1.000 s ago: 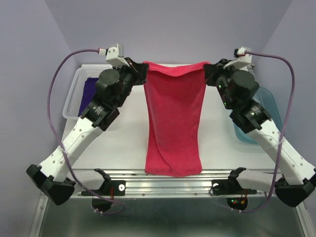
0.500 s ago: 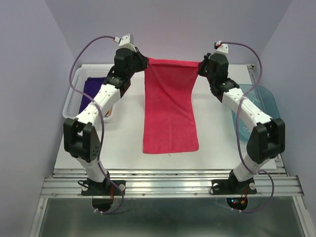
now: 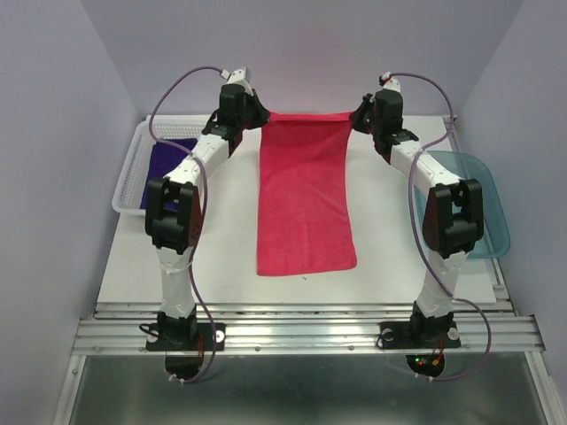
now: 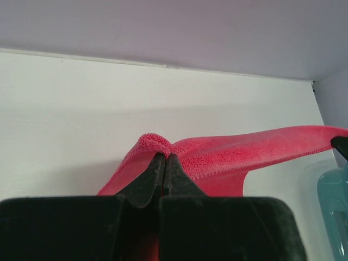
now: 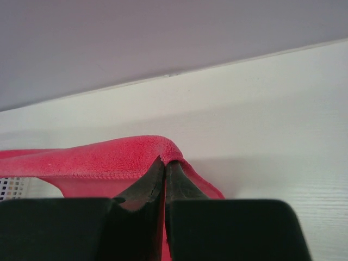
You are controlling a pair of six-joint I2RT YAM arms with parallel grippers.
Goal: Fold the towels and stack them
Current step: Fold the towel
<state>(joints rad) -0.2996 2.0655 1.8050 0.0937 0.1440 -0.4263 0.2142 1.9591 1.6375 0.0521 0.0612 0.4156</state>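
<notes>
A pink-red towel lies stretched lengthwise down the middle of the white table, its near end flat and its far edge lifted taut. My left gripper is shut on the far left corner of the pink-red towel, and my right gripper is shut on the far right corner of the same towel. Both arms reach far back towards the wall. A dark purple towel lies in the white plastic basket at the left. No orange towel shows.
A teal translucent tub stands at the right edge of the table, its corner also seen in the left wrist view as the tub. The back wall is close behind both grippers. A metal rail runs along the near edge.
Both arms have stretched out towards the back wall, dragging the pink-red towel away from the near edge. Its near end now rests flat on the table instead of hanging over the rail.
</notes>
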